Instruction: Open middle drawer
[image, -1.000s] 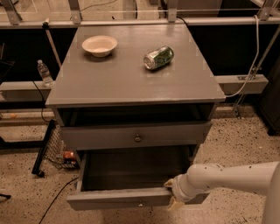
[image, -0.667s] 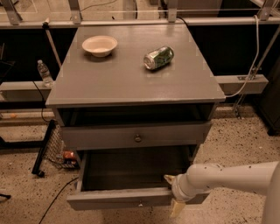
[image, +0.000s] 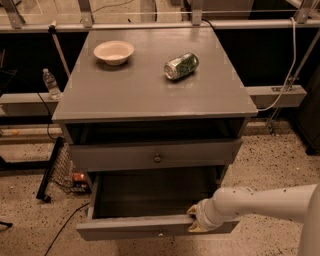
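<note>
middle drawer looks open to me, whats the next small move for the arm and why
Probably close the gripper on the drawer's front edge and pull it further out. The middle drawer is already pulled well out, its dark inside exposed, and the gripper sits at the right end of its front edge, so more pulling should open it further.

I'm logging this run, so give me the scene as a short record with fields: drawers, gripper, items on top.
middle drawer: pulled well out, dark interior showing
drawer above: grey front with round knob, dark gap over it
gripper: at the middle drawer's front edge, right part
cabinet top: holds a bowl and a can lying on its side
bottle: left of the cabinet
</note>
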